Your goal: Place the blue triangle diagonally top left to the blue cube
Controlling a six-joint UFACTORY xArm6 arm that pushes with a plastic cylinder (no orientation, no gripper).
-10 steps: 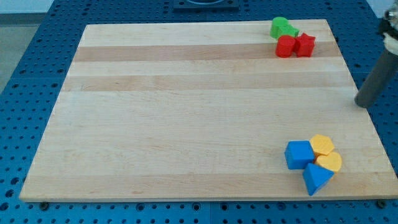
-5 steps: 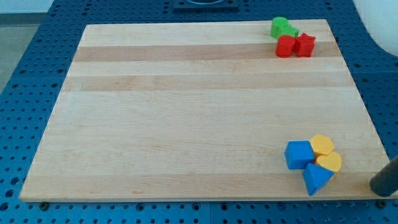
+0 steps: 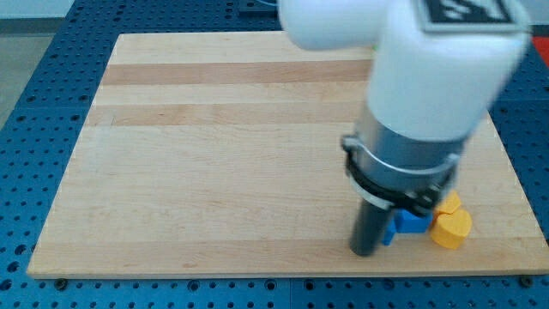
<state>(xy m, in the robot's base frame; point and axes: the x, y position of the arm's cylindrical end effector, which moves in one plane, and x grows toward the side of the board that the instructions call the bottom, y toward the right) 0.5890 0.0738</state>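
My tip [image 3: 364, 251] rests on the wooden board [image 3: 214, 154] near its bottom edge, at the left side of the block cluster. A small blue piece [image 3: 388, 233] touches the rod's right side; its shape is mostly hidden, so I cannot tell whether it is the triangle. Another blue block [image 3: 414, 221], probably the cube, lies just right of it, partly under the arm. Two yellow blocks sit to the right, one [image 3: 452, 228] lower and one [image 3: 449, 204] above it.
The big white and grey arm body [image 3: 420, 94] fills the view's upper right and hides the board's top right corner, where the red and green blocks were. A blue perforated table [image 3: 34, 129] surrounds the board.
The arm swung from the right edge down and across to the left. The tip now stands left of the blue blocks, and the arm body covers the red and green blocks.
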